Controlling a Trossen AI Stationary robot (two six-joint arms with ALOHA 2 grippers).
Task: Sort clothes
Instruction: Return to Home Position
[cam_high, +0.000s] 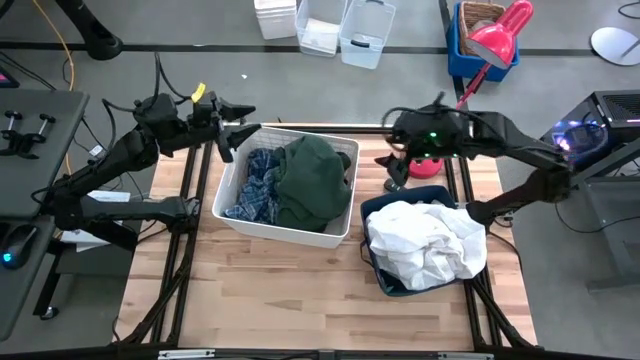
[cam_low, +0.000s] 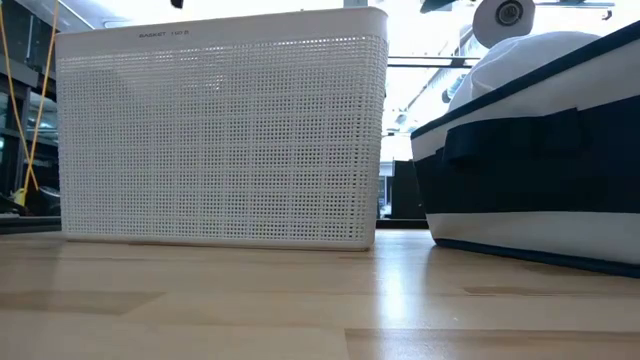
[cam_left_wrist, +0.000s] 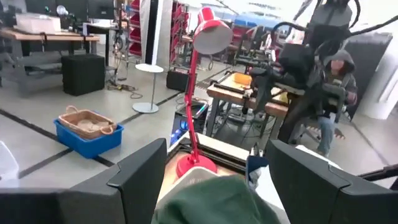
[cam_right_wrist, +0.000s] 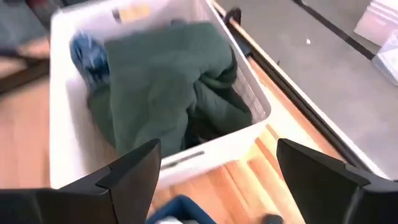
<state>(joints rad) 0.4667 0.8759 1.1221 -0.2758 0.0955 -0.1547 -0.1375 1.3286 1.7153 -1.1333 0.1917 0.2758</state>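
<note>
Now | dark green garment (cam_high: 316, 176) heaped beside crumpled plaid shirt (cam_high: 256, 192) | white garment (cam_high: 430, 245) bunched

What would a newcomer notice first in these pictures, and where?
A dark green fabric garment lies heaped in the white plastic lattice basket on the wooden table, beside a blue-and-white plaid shirt. Right of it, a thin white garment bulges out of the navy blue and white fabric bin. The left gripper and right gripper hang open behind them.
</note>
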